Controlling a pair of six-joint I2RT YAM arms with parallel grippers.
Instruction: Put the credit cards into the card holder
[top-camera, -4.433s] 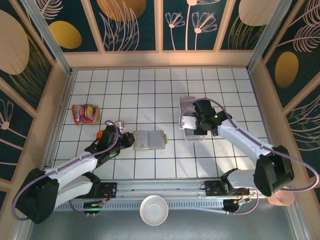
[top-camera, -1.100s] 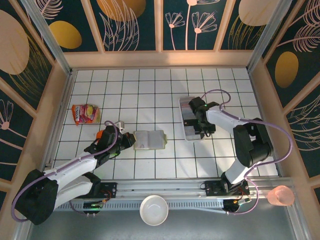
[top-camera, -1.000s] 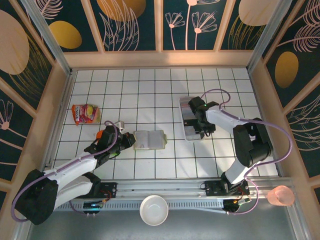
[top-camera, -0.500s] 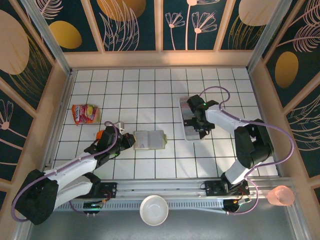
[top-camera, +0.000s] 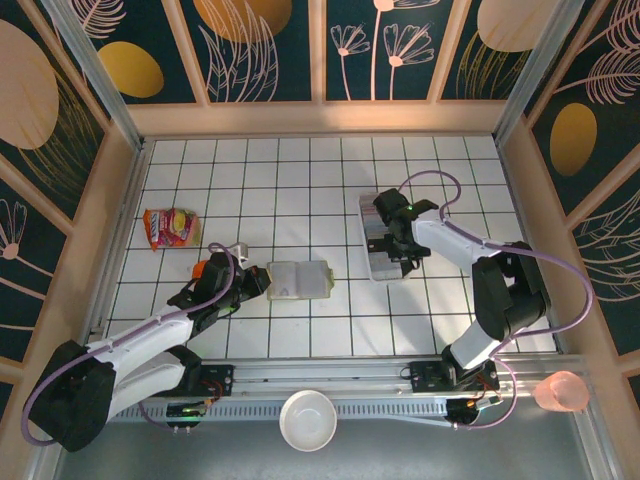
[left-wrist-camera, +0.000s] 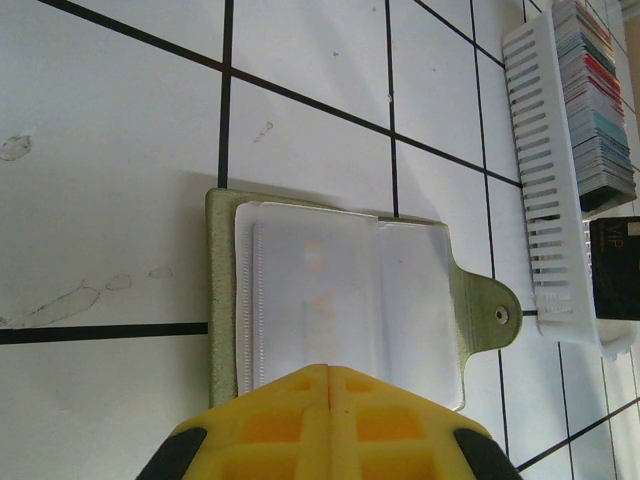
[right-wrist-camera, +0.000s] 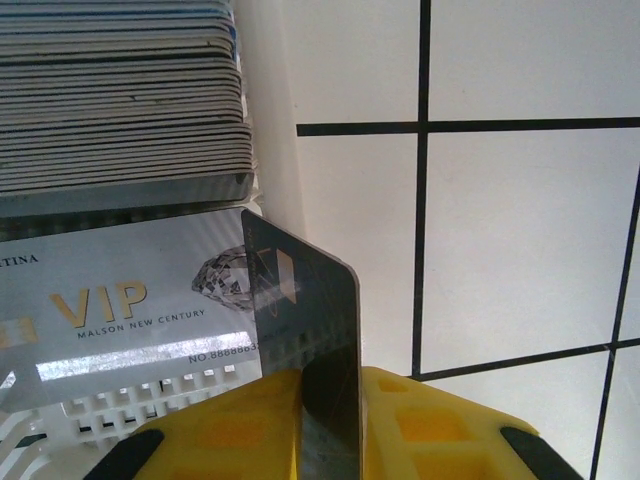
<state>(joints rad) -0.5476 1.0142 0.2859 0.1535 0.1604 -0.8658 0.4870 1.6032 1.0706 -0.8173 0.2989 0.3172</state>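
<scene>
Table (top-camera: 300, 180): white tiles with dark grout lines, walled on three sides.
Card holder (top-camera: 300, 280): lies open and flat near the middle of the table, a little toward the near edge. Its pale clear sleeves face up, with an olive-green border around them.
Snap tab (left-wrist-camera: 488, 315): sticks out from the holder's edge on the tray side and lies flat on the tile.
Left gripper (left-wrist-camera: 328, 385): yellow fingers pressed together with nothing between them. The tips are over the holder's left edge; I cannot tell whether they touch it.
Tray (top-camera: 372, 262): long pale slotted plastic, lengthwise from the far to the near edge. It sits right of the table's middle, near the holder but apart from it.
Credit cards (right-wrist-camera: 120, 90): packed on edge in a striped row at the tray's far end.
VIP card (right-wrist-camera: 120, 300): silver, lying face up in the tray just beside the row.
Right gripper (right-wrist-camera: 325, 385): over the tray, yellow fingers part open around one card.
Dark card (right-wrist-camera: 320, 330): between the right fingers and seen nearly edge-on. A rounded corner overlaps the VIP card.
Snack packet (top-camera: 170, 228): orange-red, near the left edge and well apart from the holder.
</scene>
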